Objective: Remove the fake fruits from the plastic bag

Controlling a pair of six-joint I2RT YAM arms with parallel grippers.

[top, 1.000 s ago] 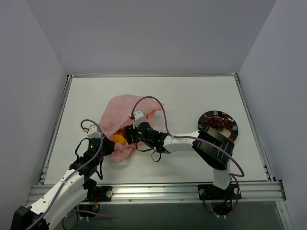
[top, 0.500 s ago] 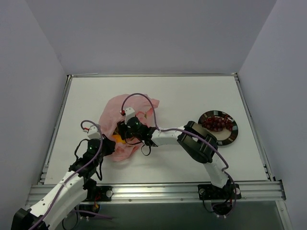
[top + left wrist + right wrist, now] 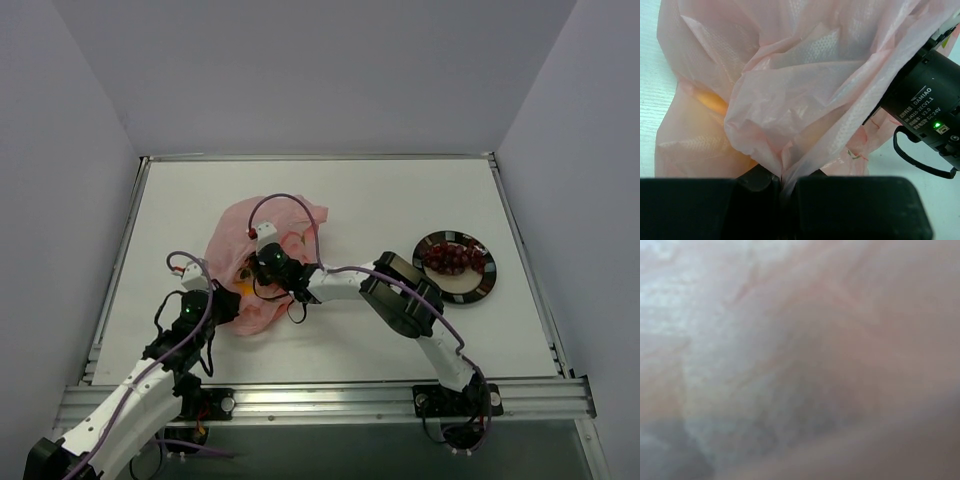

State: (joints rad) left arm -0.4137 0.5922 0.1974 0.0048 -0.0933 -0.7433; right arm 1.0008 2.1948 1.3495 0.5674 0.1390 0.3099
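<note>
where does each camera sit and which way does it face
Top external: above, behind the bases, looking down on the white table; both arms show.
Left wrist: faces the crinkly translucent pink plastic bag, left gripper pinching a fold.
Right wrist: pressed against pink film, blurred; no fingers discernible.
Shared: top and left wrist both show bag and right arm.

Pink plastic bag (image 3: pixel 805 330) fills the whole frame, pressed close and badly out of focus. Soft creases cross it, with a greyer shadowed patch at lower left.
</note>
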